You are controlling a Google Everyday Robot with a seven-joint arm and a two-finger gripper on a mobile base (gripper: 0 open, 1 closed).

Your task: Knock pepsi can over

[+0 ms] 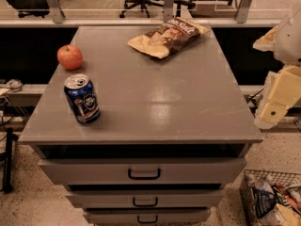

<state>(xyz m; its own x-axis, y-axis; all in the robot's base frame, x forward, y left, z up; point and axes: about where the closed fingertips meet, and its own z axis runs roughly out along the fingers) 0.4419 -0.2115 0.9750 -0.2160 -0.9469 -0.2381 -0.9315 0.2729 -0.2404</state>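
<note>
The pepsi can [82, 98] stands upright near the front left of the grey cabinet top [155, 102]. It is dark blue with a silver top and a round logo. My gripper [276, 98] hangs off the right edge of the cabinet, far from the can, with the pale arm above it. It touches nothing.
A red apple [70, 57] lies behind the can at the left edge. A brown and tan chip bag [165, 36] lies at the back. Drawers [143, 172] sit below the top. A wire basket [273, 199] stands on the floor at the lower right. Office chairs stand behind.
</note>
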